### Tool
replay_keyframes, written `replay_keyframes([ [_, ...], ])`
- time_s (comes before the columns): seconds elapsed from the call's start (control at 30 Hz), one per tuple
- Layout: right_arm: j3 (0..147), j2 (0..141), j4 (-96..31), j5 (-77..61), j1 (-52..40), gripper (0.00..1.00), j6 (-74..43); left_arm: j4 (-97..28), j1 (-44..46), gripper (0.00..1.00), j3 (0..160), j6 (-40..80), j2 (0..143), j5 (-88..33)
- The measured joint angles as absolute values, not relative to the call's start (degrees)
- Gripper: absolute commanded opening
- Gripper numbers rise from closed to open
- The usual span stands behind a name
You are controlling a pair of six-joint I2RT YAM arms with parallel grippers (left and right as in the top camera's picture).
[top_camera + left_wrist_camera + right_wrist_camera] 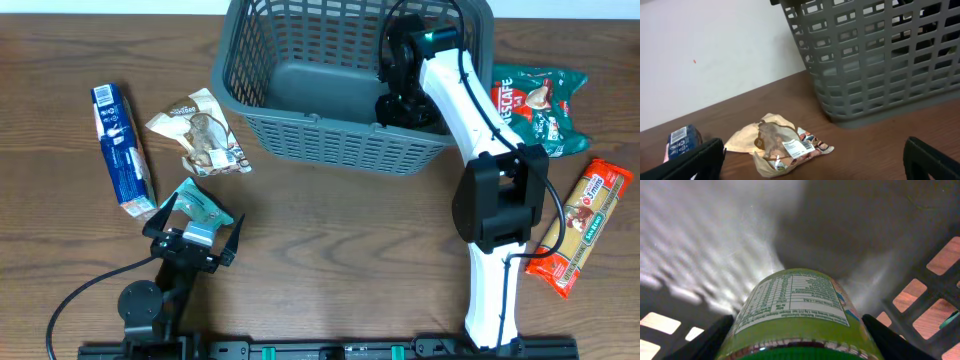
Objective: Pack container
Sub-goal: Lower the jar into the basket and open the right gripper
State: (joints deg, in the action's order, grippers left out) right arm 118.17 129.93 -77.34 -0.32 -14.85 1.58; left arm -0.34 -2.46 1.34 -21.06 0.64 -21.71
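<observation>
The dark grey slotted container (310,125) stands at the back middle of the table. My right gripper (402,100) reaches down into its right end and is opening around a green bottle (795,305) with a white nutrition label, fingers (797,340) on either side, close above the container's floor (865,225). My left gripper (195,238) is open and empty, well above the table at the front left, just behind a teal packet (206,205). In the left wrist view the open fingers (815,162) frame a brown snack packet (777,147), with the container's wall (880,65) beyond.
A blue packet (122,150) lies at the far left and shows in the left wrist view (682,140). The brown snack packet (200,132) lies left of the container. A green Nescafe bag (540,105) and an orange pasta packet (582,225) lie on the right.
</observation>
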Motion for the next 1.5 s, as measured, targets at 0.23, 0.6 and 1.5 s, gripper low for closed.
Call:
replay_keyframes([
  [0.23, 118.17, 129.93, -77.34, -0.56, -14.85, 0.69, 2.13, -0.34, -2.46, 0.99, 1.34, -21.06, 0.64, -21.71],
  [0.6, 118.28, 129.93, -77.17, -0.67, -14.85, 0.85, 2.48, -0.34, -2.46, 0.99, 1.32, -21.06, 0.64, -21.71],
  [1.5, 154.85, 119.39, -90.56, 10.28, -11.79, 0.99, -3.49, -0.34, -2.46, 0.99, 1.32, -21.06, 0.64, -21.71],
])
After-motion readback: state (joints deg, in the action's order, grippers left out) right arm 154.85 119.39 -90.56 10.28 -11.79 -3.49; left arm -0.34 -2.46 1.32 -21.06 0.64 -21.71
